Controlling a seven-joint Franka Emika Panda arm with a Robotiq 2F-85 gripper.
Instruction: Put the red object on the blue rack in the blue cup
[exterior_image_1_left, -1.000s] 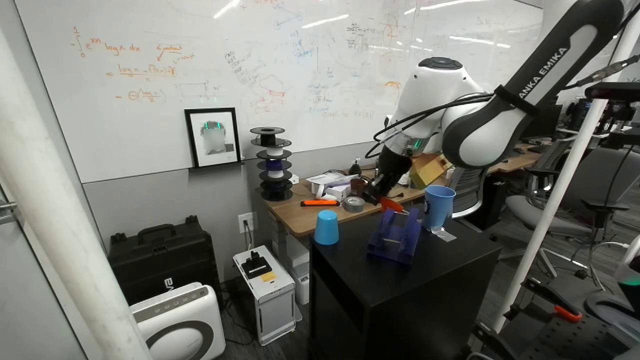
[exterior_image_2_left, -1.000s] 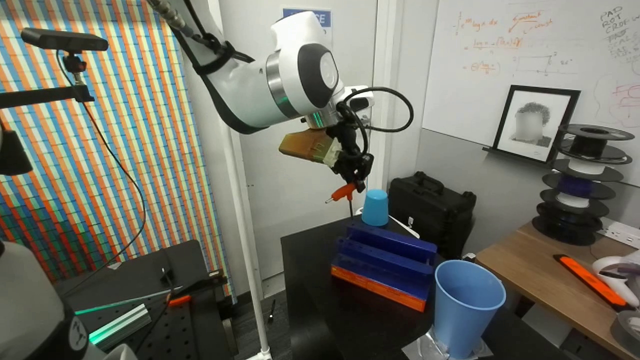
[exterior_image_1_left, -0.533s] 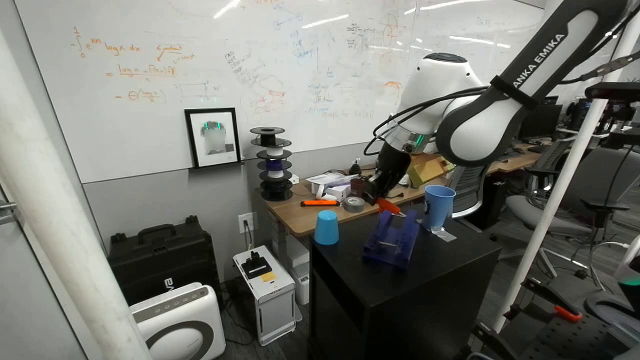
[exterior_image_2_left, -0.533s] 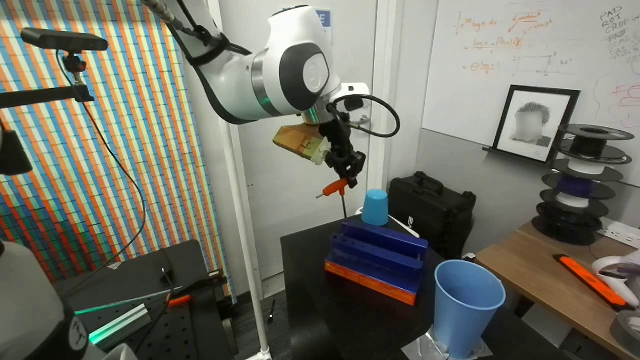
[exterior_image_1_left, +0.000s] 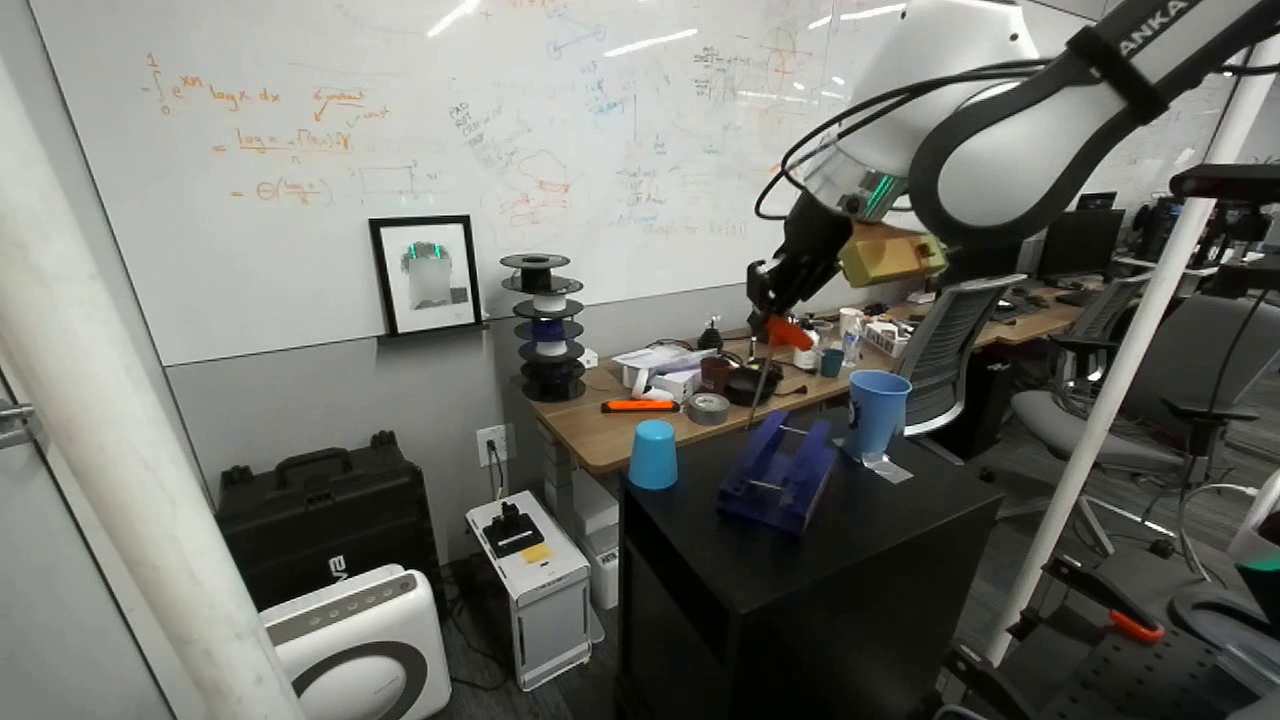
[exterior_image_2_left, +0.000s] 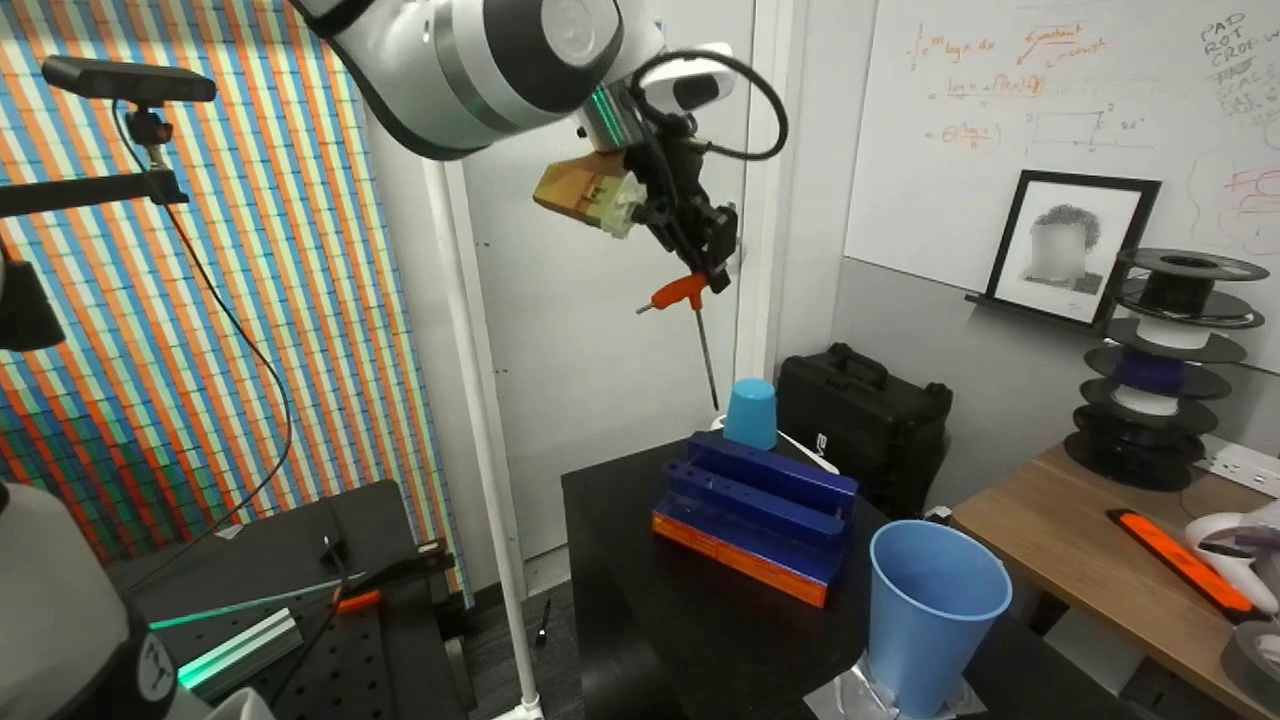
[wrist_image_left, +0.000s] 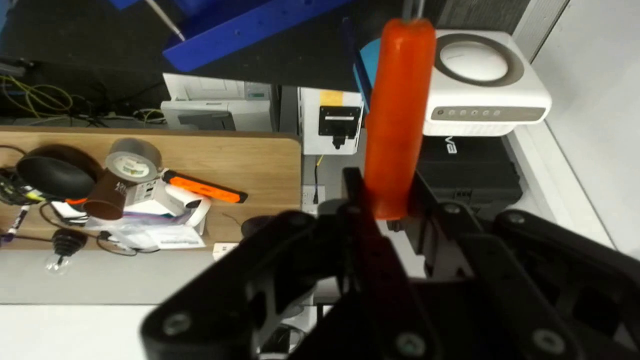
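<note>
The red object is an orange-red T-handle tool with a long thin metal shaft; it also shows in an exterior view and the wrist view. My gripper is shut on one end of its handle, which sits between the fingers in the wrist view. The shaft hangs down, its tip just above the dark blue rack and apart from it. The rack stands on the black cabinet. The blue cup stands upright beside it, taped at its base; it also shows here.
A sky-blue cup stands upside down near the edge of the black cabinet top. A wooden desk with a tape roll and clutter lies behind. A white pole rises beside the cabinet.
My gripper has risen with the red tool, and the shaft has come up out of the rack. The rack shifted slightly on the cabinet. The cups have not moved.
</note>
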